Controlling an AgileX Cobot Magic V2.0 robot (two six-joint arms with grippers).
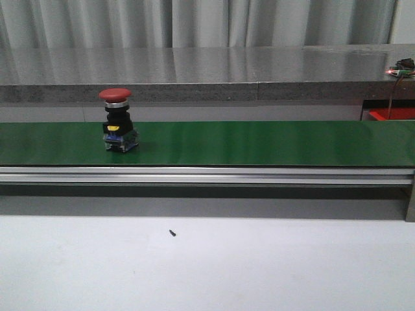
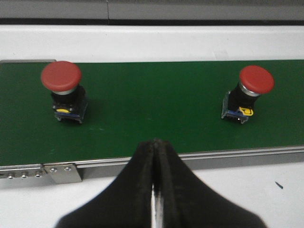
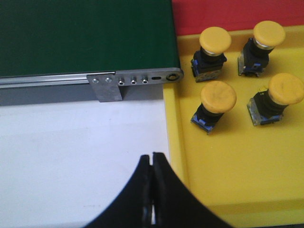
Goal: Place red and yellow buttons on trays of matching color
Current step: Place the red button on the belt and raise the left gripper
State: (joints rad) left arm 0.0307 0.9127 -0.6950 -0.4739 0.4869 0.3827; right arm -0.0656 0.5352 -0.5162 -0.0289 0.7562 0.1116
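A red button (image 1: 115,120) with a black body stands upright on the green belt (image 1: 259,142) at the left. The left wrist view shows two red buttons on the belt, one (image 2: 61,90) to each side (image 2: 251,90) of my left gripper (image 2: 156,142). That gripper is shut and empty, above the belt's near rail. My right gripper (image 3: 152,156) is shut and empty, over the white table beside the yellow tray (image 3: 237,180). Several yellow buttons (image 3: 217,97) stand in that tray. A red tray (image 3: 228,14) lies beyond it. Neither gripper shows in the front view.
The belt's metal rail (image 1: 207,173) runs along its near edge, and its end bracket (image 3: 135,78) meets the yellow tray's rim. A small dark speck (image 1: 172,232) lies on the white table. A grey ledge (image 1: 194,71) runs behind the belt.
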